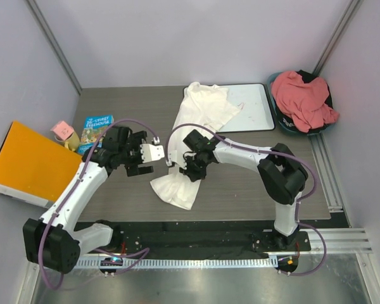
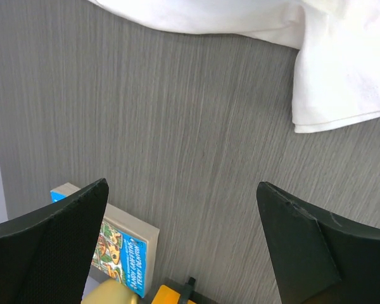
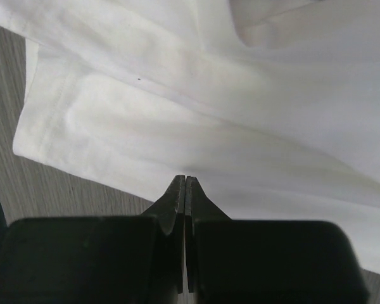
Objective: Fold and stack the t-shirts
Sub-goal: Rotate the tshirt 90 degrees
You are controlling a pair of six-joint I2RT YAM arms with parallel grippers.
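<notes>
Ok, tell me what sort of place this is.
Probably a robotics lab test cell, not a home: plain white panels wall in a grey table, the left arm and right arm are mounted on a metal rail, and a white t-shirt lies as a prop.

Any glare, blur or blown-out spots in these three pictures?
Top view: even light, sharp, a dull sheen on the metal strip. Left wrist view: table grain crisp, white t-shirt nearly blown out. Right wrist view: that shirt fills it, pale and soft; the right hand is a dark silhouette.
</notes>
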